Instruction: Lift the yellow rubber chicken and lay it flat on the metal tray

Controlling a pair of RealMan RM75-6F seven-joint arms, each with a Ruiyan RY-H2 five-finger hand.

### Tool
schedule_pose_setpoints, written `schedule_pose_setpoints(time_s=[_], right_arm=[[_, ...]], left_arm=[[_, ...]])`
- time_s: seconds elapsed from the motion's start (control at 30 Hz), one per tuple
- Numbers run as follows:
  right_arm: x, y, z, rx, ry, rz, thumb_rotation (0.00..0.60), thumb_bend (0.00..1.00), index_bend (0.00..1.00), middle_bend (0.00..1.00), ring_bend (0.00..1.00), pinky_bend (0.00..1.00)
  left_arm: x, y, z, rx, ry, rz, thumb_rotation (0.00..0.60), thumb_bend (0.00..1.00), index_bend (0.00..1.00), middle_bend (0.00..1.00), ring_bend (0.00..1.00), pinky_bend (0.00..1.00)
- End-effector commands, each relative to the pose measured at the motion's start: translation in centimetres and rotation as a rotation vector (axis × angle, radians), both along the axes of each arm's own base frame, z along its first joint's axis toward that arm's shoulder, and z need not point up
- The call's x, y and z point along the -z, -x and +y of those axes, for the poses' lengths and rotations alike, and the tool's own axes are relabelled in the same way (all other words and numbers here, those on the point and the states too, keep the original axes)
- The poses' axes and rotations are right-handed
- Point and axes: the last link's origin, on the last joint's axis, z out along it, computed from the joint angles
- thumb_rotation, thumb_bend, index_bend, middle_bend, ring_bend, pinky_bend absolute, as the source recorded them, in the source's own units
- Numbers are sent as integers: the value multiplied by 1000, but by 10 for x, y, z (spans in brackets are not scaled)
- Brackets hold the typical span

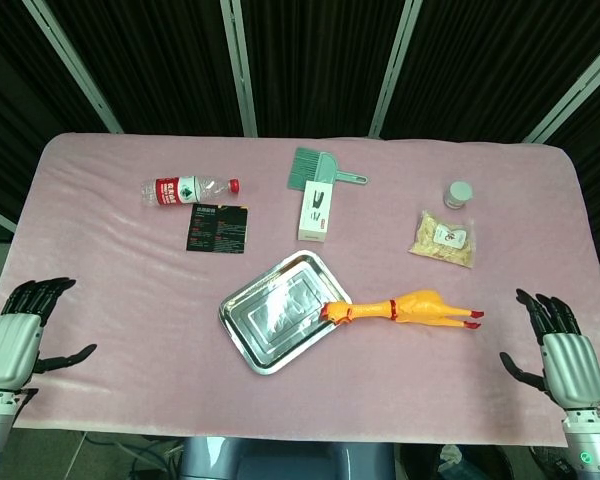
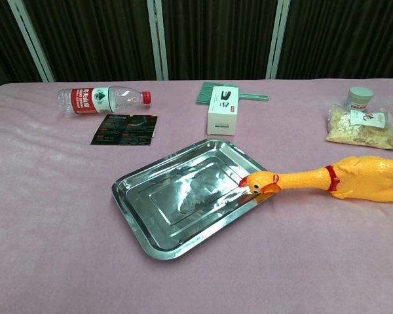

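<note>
- Both views bright and evenly lit, apparently from overhead; colours clean, exposure fine.
- Shadows soft and short, tight under the objects on the pink cloth (image 1: pixel 110 260).
- Metal tray (image 2: pixel 144 226) throws white glare patches and smeared reflections across its floor in chest view; milder glare in head view (image 1: pixel 242 330).
- Dark curtain backdrop (image 1: pixel 310 60) nearly black, little detail.
- Focus sharp on the centre of the table; small label print unreadable.
- Head view: table edges bow slightly, mild wide-angle distortion.
- No motion blur.

Yellow rubber chicken (image 1: pixel 408 308) lies flat, beak touching metal tray (image 1: pixel 255 335) rim.
</note>
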Motion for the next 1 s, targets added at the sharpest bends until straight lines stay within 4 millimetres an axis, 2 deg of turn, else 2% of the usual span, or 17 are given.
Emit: schedule_pose_setpoints(time_s=[0.03,0.07,0.1,0.3,0.57,0.8,1.0], right_arm=[[2,-4,-7,-10,-8,6,600,280,33,205,98,77],[2,-6,-11,-24,-14,14,600,280,28,203,95,77],[3,-13,-25,-57,-32,39,600,280,26,202,94,77],[8,-21,-59,-87,-113,101,600,280,7,197,90,77],[33,-29,-101,-96,-256,153,600,278,0,178,65,77],[57,-23,-125,-70,-350,192,600,277,0,179,65,77],[67,-16,-129,-44,-391,199,600,221,0,179,65,77]], left_arm=[[1,0,3,-3,4,3,600,77,155,146,110,101],[2,-1,4,0,6,4,600,77,155,146,110,101],[2,-3,7,7,2,5,600,77,155,146,110,101],[3,-8,11,10,11,12,600,77,155,146,110,101],[4,-13,18,16,20,29,600,77,156,146,110,101],[4,-17,23,17,23,40,600,77,157,146,110,101],[5,-18,26,13,31,43,600,77,159,145,110,101]])
